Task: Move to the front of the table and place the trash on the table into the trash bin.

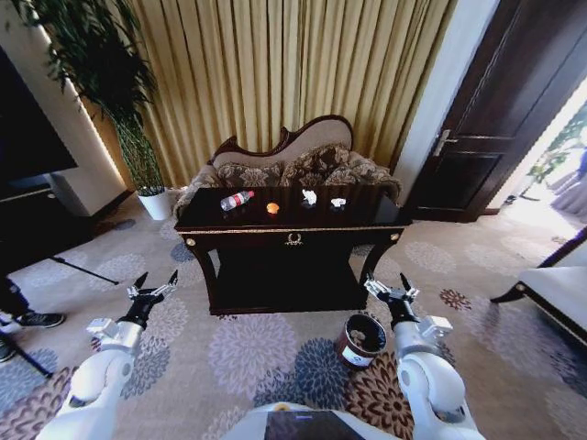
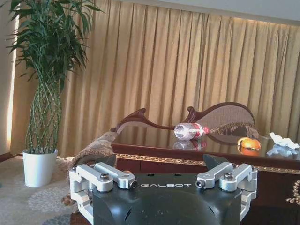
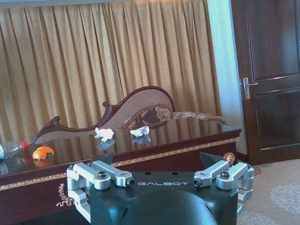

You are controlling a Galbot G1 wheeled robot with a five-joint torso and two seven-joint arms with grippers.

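The dark glossy table (image 1: 248, 231) stands ahead of me. On its top lies the trash: a clear bottle with a red label (image 1: 237, 200), an orange piece (image 1: 272, 208) and two whitish lumps (image 1: 309, 197) (image 1: 338, 203). The round reddish-brown trash bin (image 1: 363, 339) sits on the carpet by the table's front right leg. My left gripper (image 1: 154, 286) hangs open and empty, short of the table's left end. Well above the bin, my right gripper (image 1: 390, 289) is open and empty. The left wrist view has the bottle (image 2: 191, 131) and orange piece (image 2: 248, 143); the right wrist view has both lumps (image 3: 104, 134) (image 3: 140, 131).
A carved-back sofa (image 1: 303, 165) stands right behind the table, before gold curtains. A tall plant in a white pot (image 1: 156, 202) is at the back left, a dark door (image 1: 495, 119) at the back right. A white bench (image 1: 559, 293) sits on the right, tripod legs (image 1: 83, 270) on the left.
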